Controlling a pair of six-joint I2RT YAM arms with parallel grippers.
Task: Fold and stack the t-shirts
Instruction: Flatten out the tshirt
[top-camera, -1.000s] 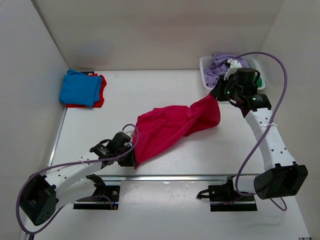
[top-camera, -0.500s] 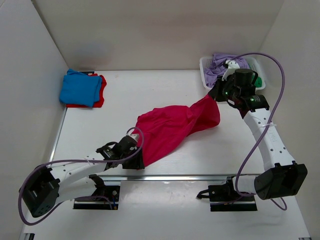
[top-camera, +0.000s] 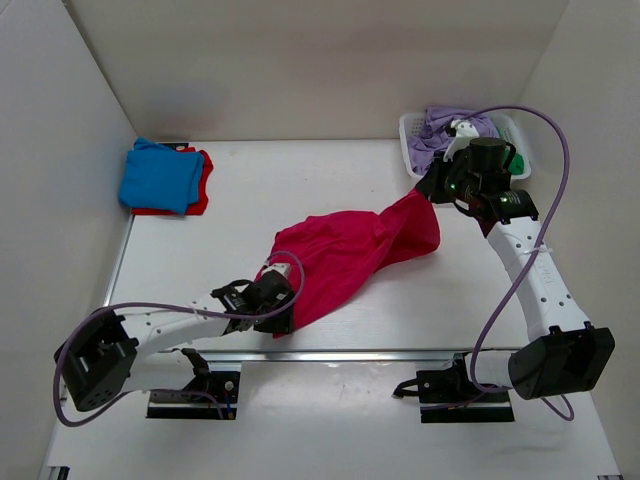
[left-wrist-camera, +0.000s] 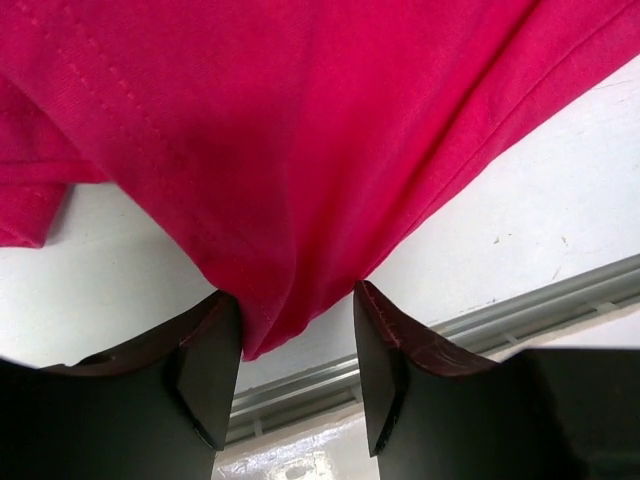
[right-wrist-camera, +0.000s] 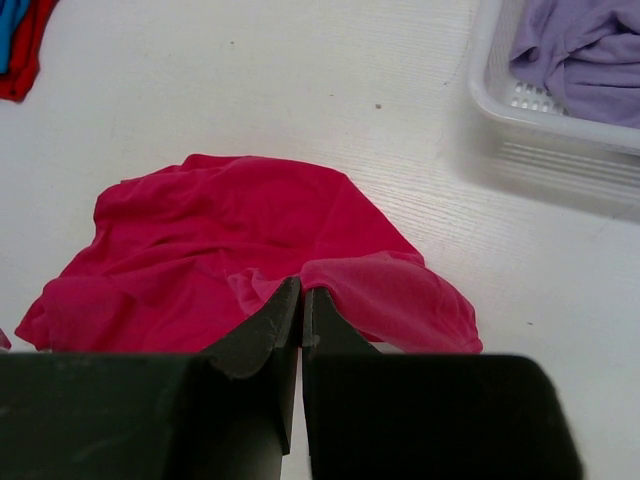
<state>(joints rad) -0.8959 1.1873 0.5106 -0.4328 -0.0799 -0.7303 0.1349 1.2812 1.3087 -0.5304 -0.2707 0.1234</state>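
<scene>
White table (top-camera: 250, 190) is standing inside plain white walls (top-camera: 300, 60). White latticed plastic basket (top-camera: 410, 135) is holding a lavender t-shirt (top-camera: 440, 125). Crimson-pink cloth t-shirt (top-camera: 350, 255) is stretching away from the basket across the table. Right tool (right-wrist-camera: 301, 290) is clenching the shirt's end just beside the basket. Left tool (left-wrist-camera: 296, 290) is standing released around the shirt's corner farthest from the basket.

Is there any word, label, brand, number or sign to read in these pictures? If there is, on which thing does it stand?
None: no readable text shows in any view.
The pink shirt, the blue shirt, the red shirt under it and the purple shirt are plain cloth with no print or tag in sight.
The white basket carries no label.
</scene>
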